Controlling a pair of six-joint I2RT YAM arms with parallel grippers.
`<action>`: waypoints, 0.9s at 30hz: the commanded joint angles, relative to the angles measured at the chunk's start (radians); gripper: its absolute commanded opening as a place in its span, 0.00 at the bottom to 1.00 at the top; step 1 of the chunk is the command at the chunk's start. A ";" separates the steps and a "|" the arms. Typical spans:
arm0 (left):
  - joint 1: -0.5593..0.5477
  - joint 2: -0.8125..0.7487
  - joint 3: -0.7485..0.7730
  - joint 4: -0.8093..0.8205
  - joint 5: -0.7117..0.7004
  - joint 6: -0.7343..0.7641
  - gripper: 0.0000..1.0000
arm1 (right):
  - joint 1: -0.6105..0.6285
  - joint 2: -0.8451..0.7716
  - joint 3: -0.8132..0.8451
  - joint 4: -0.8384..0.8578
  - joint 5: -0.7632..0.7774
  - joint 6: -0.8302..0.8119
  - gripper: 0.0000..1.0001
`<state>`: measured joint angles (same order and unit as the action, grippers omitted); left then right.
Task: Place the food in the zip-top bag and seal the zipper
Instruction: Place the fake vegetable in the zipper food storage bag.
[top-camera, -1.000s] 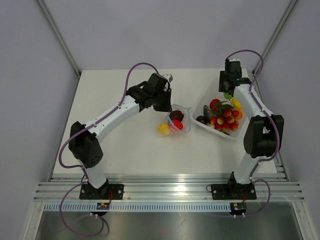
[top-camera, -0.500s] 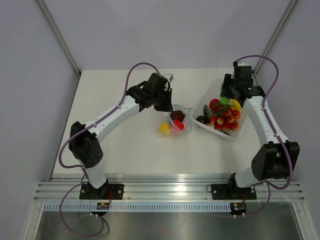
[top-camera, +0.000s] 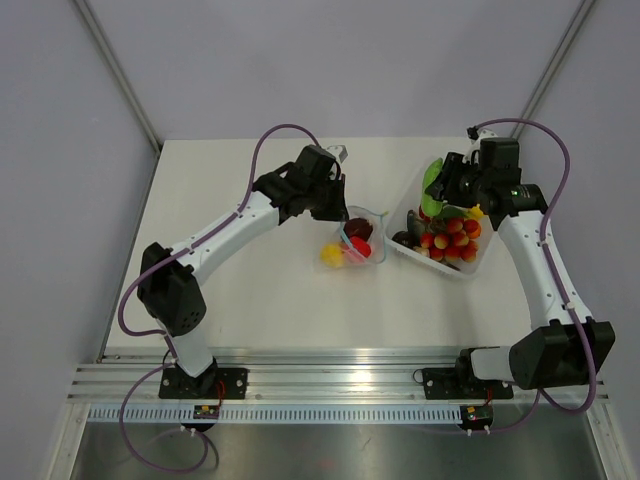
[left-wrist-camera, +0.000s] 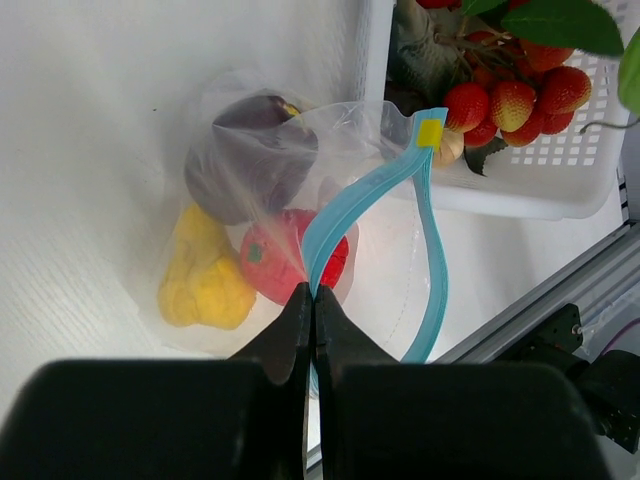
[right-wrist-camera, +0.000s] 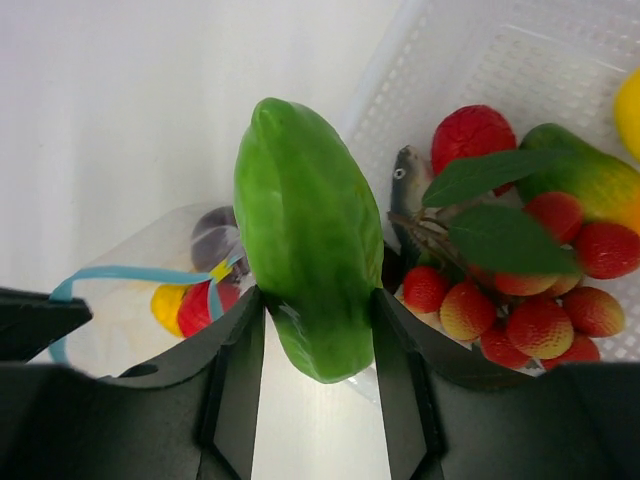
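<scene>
Two arms reach over the bench (top-camera: 250, 290). The left pincer (left-wrist-camera: 312, 296) is clenched tight on the zipper (left-wrist-camera: 370, 185), the thin blue strip at the mouth of the zip-top bag (left-wrist-camera: 385, 270). The blue strip bends up in a loop, so the mouth gapes. The bag lies near the middle of the bench, a little toward the far edge, and it is just beside the left wall of a white tub (left-wrist-camera: 520, 195). Three toy foods are inside the bag: a dark maroon piece (left-wrist-camera: 245, 150), a yellow piece (left-wrist-camera: 205, 280) and a red piece (left-wrist-camera: 275, 265). The yellow and red ones touch each other, and the maroon one sits right by them. The right pincer (right-wrist-camera: 320, 300) is grasping a green piece (right-wrist-camera: 305, 230), with one finger pressed on each side of it. The green piece stands up tall in the grip and hangs in the air over the left side of the tub, close to the bag but apart from it. The tub sits toward the right edge of the bench. In it lie a bunch of red strawberries (right-wrist-camera: 540, 320) with green leaves (right-wrist-camera: 500, 235), and more toy food packed around them.
</scene>
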<state>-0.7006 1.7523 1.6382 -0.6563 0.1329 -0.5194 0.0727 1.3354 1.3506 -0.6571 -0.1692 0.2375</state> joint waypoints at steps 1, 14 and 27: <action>0.006 -0.017 -0.002 0.084 0.030 -0.011 0.00 | -0.002 -0.042 -0.002 -0.013 -0.148 0.037 0.30; 0.007 0.045 0.078 0.084 -0.001 0.010 0.00 | -0.002 -0.073 -0.045 -0.058 -0.463 0.040 0.30; 0.019 0.055 0.060 0.109 0.011 0.044 0.00 | -0.001 -0.088 -0.195 0.019 -0.713 0.094 0.30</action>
<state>-0.6884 1.8069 1.6680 -0.6250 0.1318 -0.4984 0.0727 1.2682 1.1763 -0.6945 -0.7738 0.2977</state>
